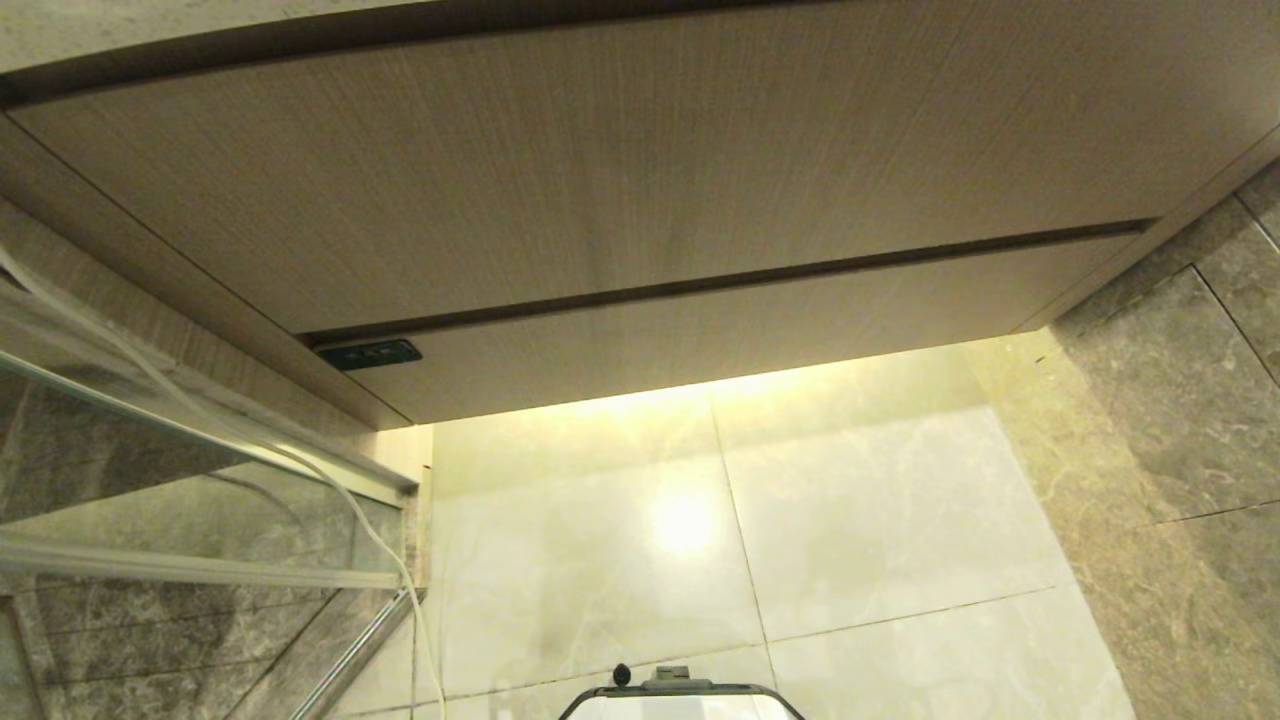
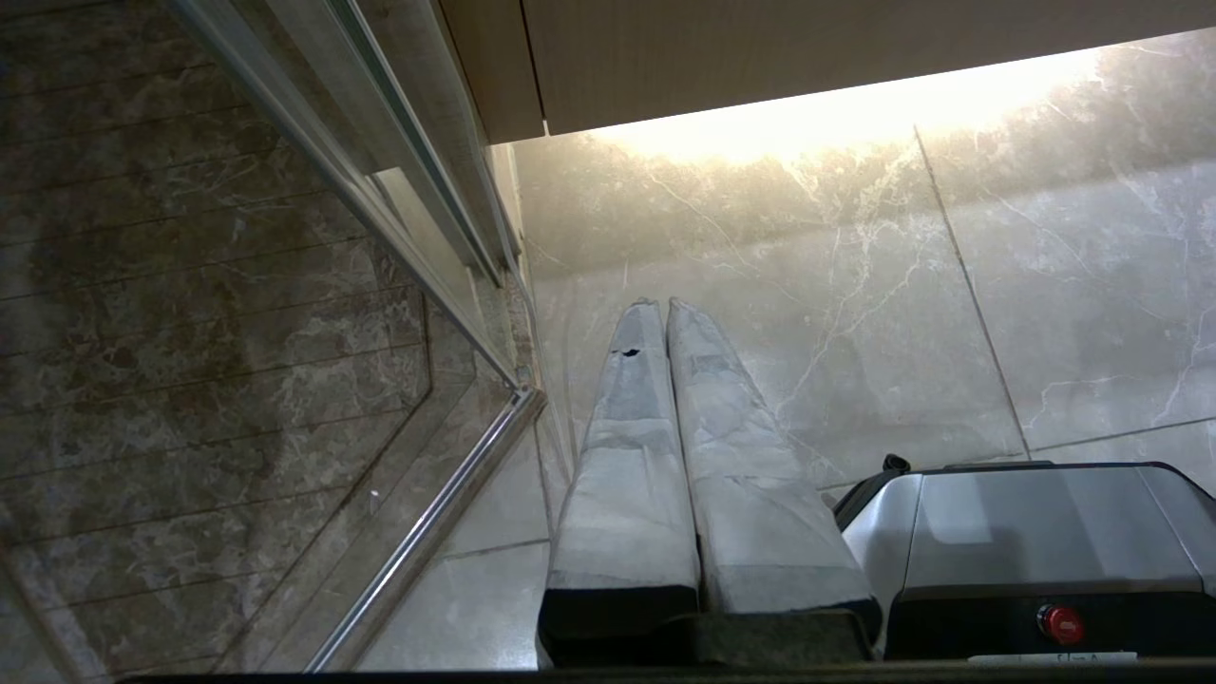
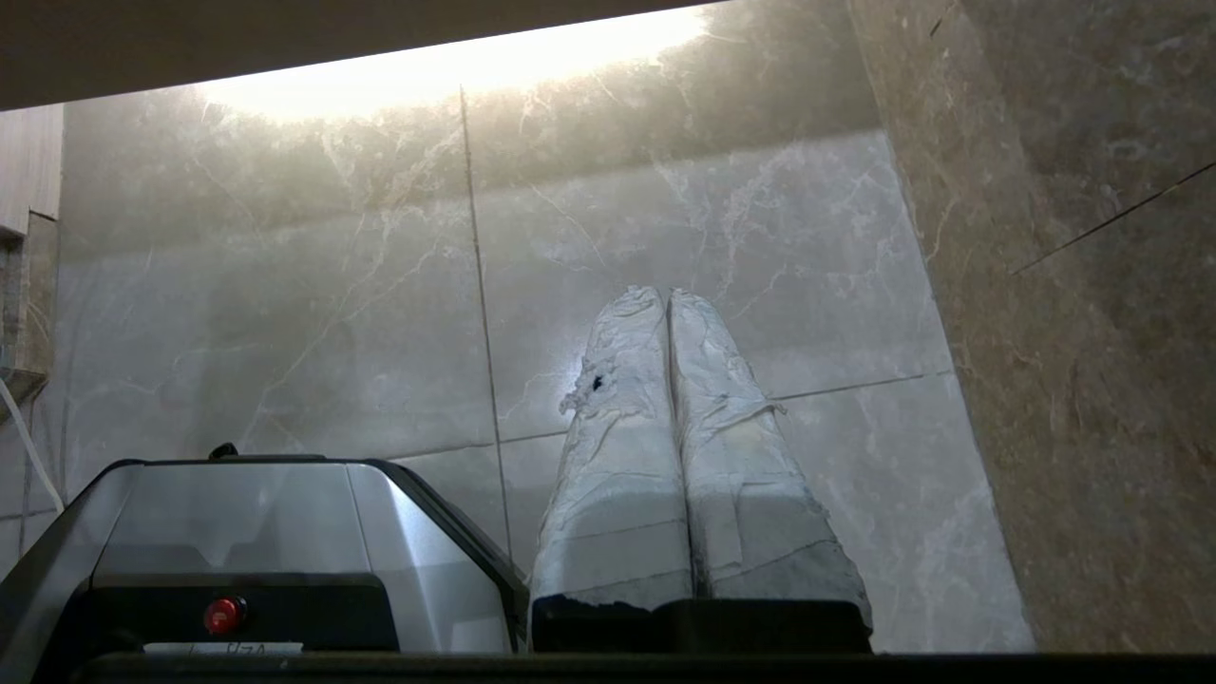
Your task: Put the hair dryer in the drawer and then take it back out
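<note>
Now, going from your left: the left gripper (image 2: pixel 665 309) hangs over the floor tiles (image 1: pixel 850 520) beside the glass shower door (image 2: pixel 237 313), jaws pressed together and empty. The drawer (image 1: pixel 720 335) is closed, wide side to side, above and ahead of both grippers. The right gripper (image 3: pixel 665 296) is likewise closed on nothing. You see no hair dryer; neither arm looks nearer.

No words or numbers can be read here. The drawer (image 1: pixel 700 345) has a small black label (image 1: pixel 370 354) — too tiny to read. A white sticker (image 2: pixel 1050 657) on the robot's base (image 2: pixel 1026 518) beside the left gripper (image 2: pixel 665 306) — its writing is cut off.
</note>
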Controlling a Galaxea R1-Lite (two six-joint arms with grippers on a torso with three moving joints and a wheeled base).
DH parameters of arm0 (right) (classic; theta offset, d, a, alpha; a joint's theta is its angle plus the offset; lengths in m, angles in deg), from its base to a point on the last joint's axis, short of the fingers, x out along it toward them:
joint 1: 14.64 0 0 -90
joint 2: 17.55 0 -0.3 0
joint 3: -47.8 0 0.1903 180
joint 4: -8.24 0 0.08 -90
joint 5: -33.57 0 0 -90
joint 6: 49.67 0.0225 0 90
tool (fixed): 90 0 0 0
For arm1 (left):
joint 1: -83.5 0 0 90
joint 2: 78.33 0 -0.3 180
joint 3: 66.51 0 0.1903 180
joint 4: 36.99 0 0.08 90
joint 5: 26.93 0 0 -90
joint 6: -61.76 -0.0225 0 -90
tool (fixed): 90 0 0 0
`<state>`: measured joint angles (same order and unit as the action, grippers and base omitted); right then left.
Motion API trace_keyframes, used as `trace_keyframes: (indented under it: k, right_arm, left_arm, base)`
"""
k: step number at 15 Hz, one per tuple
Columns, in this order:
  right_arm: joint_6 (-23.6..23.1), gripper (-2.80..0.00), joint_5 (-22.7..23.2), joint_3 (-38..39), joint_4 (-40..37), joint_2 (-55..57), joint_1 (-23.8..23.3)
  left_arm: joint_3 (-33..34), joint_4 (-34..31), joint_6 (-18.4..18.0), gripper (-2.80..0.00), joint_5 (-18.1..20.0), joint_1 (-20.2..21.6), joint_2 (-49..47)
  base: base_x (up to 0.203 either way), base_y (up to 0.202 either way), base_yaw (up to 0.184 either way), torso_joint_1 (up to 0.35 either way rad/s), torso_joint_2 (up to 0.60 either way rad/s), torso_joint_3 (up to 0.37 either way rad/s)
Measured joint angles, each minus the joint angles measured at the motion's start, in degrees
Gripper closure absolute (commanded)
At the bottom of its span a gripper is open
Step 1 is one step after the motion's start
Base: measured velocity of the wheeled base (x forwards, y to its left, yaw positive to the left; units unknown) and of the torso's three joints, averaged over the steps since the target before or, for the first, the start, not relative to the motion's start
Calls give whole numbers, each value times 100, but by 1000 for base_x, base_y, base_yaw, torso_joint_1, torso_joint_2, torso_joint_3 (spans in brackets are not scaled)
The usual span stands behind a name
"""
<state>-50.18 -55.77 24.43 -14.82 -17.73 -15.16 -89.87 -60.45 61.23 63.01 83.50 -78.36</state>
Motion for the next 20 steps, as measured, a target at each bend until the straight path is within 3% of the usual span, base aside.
trace_keyframes:
  k: [20]
  right_arm:
    - [11,0,2,0,2,5,0]
  left_arm:
    - [0,0,0,0,-1,0,0]
  base:
    - [0,0,0,0,0,0]
